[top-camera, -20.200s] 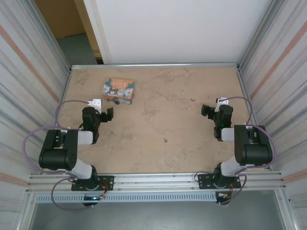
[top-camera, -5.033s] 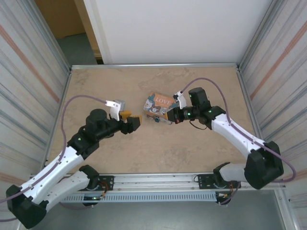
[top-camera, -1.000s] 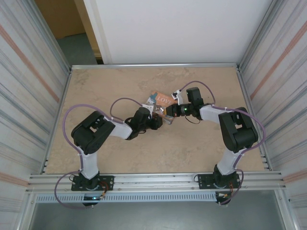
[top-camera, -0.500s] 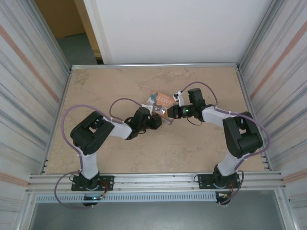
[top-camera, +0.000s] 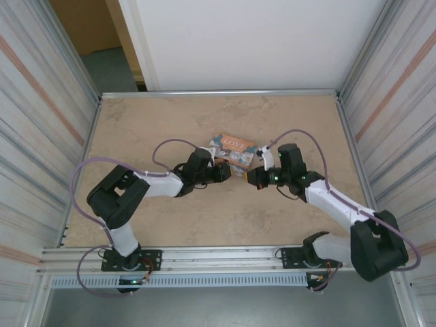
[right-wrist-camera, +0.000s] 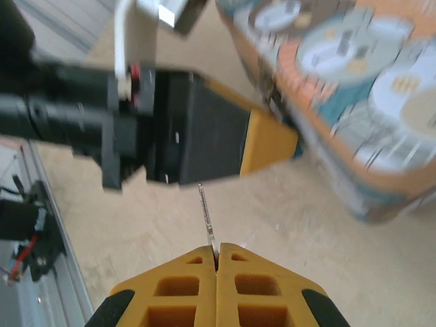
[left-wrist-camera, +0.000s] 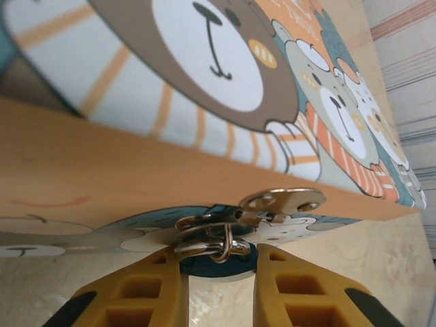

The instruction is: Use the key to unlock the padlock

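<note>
A small box (top-camera: 235, 146) printed with cartoon bears lies mid-table. In the left wrist view its metal hasp (left-wrist-camera: 283, 200) carries a silver shackle (left-wrist-camera: 211, 235) above a dark blue padlock body (left-wrist-camera: 216, 264). My left gripper (left-wrist-camera: 218, 255) is closed on that body, one yellow finger on each side. My right gripper (right-wrist-camera: 216, 251) is shut on a thin silver key (right-wrist-camera: 206, 216), whose blade points at the left gripper's black housing (right-wrist-camera: 191, 129), a short way off the box (right-wrist-camera: 340, 88). From above, the two grippers (top-camera: 230, 172) (top-camera: 249, 176) face each other just below the box.
Bare tan tabletop (top-camera: 170, 122) surrounds the box on all sides. Striped curtains close in left and right, with a white panel (top-camera: 238, 41) at the back. Purple cables (top-camera: 170, 144) loop over both arms.
My right gripper has pulled back from the box toward the near right with the key. My left gripper has stayed on the padlock at the box's front edge.
</note>
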